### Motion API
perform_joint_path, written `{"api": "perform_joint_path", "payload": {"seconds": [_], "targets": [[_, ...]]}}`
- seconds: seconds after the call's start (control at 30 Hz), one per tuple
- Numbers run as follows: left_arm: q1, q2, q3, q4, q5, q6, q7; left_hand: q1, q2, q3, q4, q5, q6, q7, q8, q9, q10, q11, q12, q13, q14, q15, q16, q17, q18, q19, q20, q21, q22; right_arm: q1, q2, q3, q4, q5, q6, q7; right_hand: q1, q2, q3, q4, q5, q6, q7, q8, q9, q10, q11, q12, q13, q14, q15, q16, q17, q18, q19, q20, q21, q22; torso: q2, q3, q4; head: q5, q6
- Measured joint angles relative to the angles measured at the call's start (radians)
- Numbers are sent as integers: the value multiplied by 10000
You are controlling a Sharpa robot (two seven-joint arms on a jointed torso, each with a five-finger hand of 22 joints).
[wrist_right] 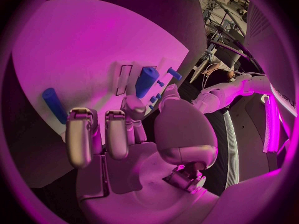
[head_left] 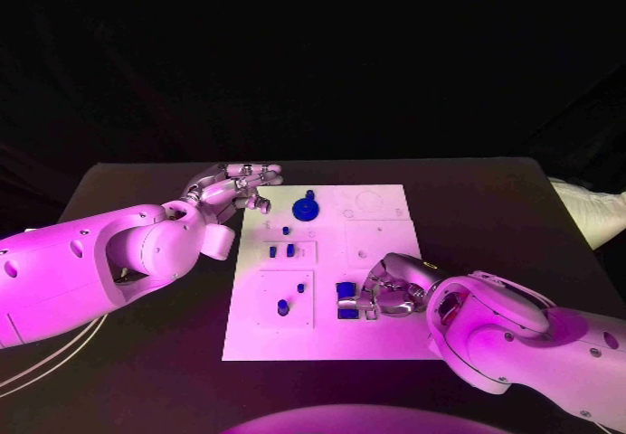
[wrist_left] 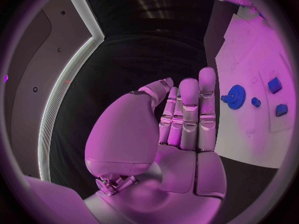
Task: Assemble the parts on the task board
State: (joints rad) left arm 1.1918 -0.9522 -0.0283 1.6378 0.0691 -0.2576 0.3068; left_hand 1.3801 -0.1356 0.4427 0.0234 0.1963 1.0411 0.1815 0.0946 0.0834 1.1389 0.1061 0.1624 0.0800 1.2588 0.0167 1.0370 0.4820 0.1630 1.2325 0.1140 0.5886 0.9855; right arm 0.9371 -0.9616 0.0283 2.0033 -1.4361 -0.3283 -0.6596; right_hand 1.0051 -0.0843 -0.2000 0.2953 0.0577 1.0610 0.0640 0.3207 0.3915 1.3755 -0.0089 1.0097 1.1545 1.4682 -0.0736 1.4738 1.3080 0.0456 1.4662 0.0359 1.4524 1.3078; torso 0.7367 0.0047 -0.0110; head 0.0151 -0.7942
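- The task board (head_left: 378, 339) lies flat in the middle of the black table (head_left: 522, 217); blue parts are spread over its panels
- The right hand (head_left: 387, 289) hovers above the board's near right area, fingers curled down beside a blue rectangular block (head_left: 346, 291) and a flat blue piece (head_left: 350, 314) just in front of it
- In the right wrist view the fingers (wrist_right: 116, 133) bend toward the board with a blue cylindrical part (wrist_right: 146, 81) just beyond them — whether they pinch anything cannot be told, so treat the grasp as unconfirmed
- The left hand (head_left: 235, 188) hovers at the board's far left corner, fingers straight and close together, holding nothing; the blue gear (head_left: 306, 209) sits on the board just beside it
- Judged step: the right hand is seating or picking the block in the near right panel
- To do it well, confirm contact on two opposite faces of the block before any lift — a one-sided touch would push it across the smooth plate
- Keep the part upright and square to its recess, then lower straight down; a tilted entry is likely to jam
- Two small blue pegs (head_left: 280, 252) stand in the middle left panel, and a blue cylinder and a smaller peg stand in the near left panel; keep the wrist clear of them
- Hold the left hand off the gear unless the board needs steadying
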Motion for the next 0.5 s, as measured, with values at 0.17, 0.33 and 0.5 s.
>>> {"api": "perform_joint_path", "payload": {"seconds": [0.17,0.33,0.5], "targets": [[0,-16,0,2,0,0,-1,0,0,0,0,0,0,0,0,0,-8,8,0,0,12,12,0,-6,0,-1,-1,0,-7,0,-30,0,34,-144,13,-13,683,31,392,-41,111,0,0,0,152,0,0,0,15,0,0,0,-1,0,0,0,0,-1,0,1,-8,6,-7],[0,-17,0,4,0,2,-1,0,0,0,0,0,0,0,0,0,-8,8,0,0,13,13,0,-6,0,-1,-1,0,-7,-2,-46,0,72,-296,94,-11,2371,275,704,-524,679,-36,-36,0,364,1,0,0,123,0,0,0,-1,0,0,0,0,-2,0,6,-9,-1,-13],[0,-17,0,4,0,4,-2,0,0,0,0,0,0,0,0,0,-8,8,0,0,14,13,0,-6,-1,-1,-1,0,-7,-4,-14,0,74,-479,169,-11,3107,518,869,-874,684,-36,-36,75,488,94,-92,283,346,0,1,0,-2,0,0,0,0,-2,-1,8,-8,-12,-29]]}}
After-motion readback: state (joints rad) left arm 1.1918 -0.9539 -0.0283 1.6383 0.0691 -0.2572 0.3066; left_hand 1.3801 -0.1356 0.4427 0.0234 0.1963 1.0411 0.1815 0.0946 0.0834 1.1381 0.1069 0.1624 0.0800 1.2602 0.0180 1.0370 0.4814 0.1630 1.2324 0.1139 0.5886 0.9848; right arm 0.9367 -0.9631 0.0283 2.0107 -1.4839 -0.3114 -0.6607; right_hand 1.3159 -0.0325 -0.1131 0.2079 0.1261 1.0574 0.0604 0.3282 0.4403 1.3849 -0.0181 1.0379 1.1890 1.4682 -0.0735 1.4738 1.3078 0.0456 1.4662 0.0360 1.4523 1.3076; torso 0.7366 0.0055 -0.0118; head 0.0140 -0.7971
